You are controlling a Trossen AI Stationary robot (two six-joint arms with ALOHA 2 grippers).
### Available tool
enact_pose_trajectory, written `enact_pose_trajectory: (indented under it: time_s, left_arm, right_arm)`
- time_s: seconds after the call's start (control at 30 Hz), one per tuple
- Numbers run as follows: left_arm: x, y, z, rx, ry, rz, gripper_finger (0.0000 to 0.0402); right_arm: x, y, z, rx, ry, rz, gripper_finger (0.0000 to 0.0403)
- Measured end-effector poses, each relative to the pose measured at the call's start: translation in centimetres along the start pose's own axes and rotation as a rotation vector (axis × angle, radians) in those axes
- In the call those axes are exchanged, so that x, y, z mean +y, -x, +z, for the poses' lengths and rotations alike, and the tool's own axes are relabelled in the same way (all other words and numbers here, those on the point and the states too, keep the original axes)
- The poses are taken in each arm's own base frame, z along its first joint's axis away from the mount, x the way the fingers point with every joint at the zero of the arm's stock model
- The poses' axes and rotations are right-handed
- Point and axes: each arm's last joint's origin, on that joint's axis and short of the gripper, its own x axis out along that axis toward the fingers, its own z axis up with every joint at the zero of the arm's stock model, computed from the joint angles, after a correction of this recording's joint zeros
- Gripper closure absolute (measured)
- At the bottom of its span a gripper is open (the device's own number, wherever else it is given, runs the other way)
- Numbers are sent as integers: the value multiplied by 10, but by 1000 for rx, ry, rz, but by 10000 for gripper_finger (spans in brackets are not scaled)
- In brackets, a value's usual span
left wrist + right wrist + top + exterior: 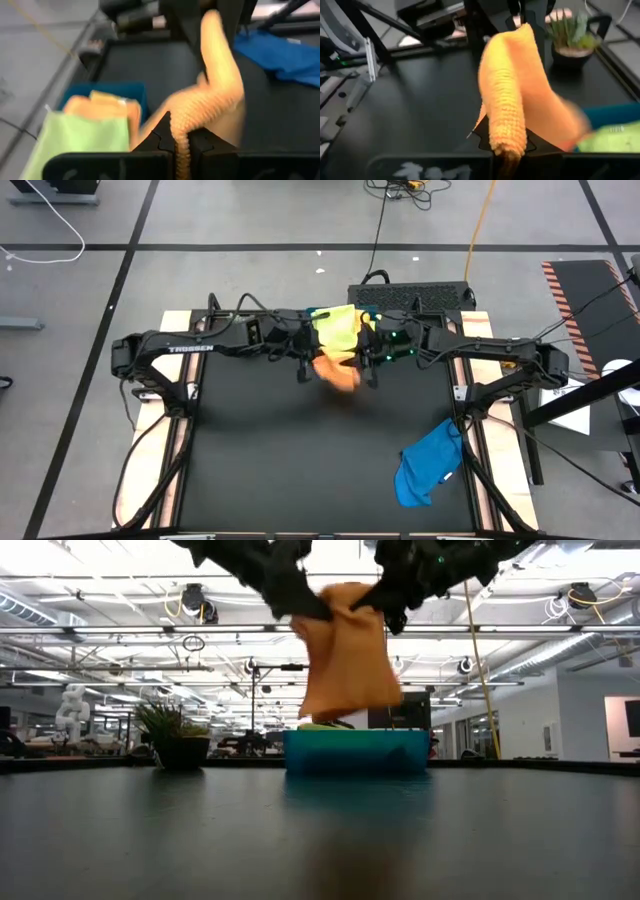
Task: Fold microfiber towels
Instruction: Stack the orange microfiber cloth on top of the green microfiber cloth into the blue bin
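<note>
Orange towel (337, 370): motion-blurred, centre frame, high view. Arms: cut off at top edge, low view. Tray (356, 752) contents: mostly hidden behind its wall.

The orange towel (507, 100) is a soft cloth with a nubbly, ribbed weave. The blue towel (428, 464) at 4 o'clock is matt, crumpled fabric. The tabletop (280, 470) has a matt black, smooth surface, edged by pale bare wood (152, 450). The blue tray (355, 752) looks like smooth plastic.
</note>
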Motion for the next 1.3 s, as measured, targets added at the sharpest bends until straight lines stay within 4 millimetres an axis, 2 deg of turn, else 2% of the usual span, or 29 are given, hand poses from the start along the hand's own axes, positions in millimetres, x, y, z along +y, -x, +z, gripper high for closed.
enact_pose_trajectory:
  time_s: [0.1,0.2,0.27,0.37,0.57,0.73,0.87,1.0,1.13,1.3]
  left_arm:
    - [-1,1,5,-27,-25,41,396]
    - [11,1,0,-2,-2,71,396]
    - [21,-3,-7,30,31,92,396]
    - [37,-15,-21,88,83,119,398]
    - [71,-38,-45,101,149,116,396]
    - [88,-53,-63,111,181,110,393]
    - [93,-54,-65,104,167,142,394]
    - [90,-44,-54,69,155,143,395]
    - [72,-20,-32,31,138,114,396]
    - [34,7,-7,3,86,51,392]
  right_arm:
    - [-5,4,2,-11,-6,-20,401]
    - [-20,9,1,-12,-48,-93,401]
    - [-34,11,-2,-7,-80,-207,401]
    - [-57,10,-18,26,-145,-302,401]
    - [-94,3,-48,35,-234,-346,401]
    - [-107,-6,-60,65,-249,-366,401]
    - [-108,-7,-59,49,-221,-372,401]
    - [-99,-2,-49,10,-195,-358,401]
    - [-78,5,-34,-51,-172,-254,401]
    - [-42,12,-19,-84,-139,-159,401]
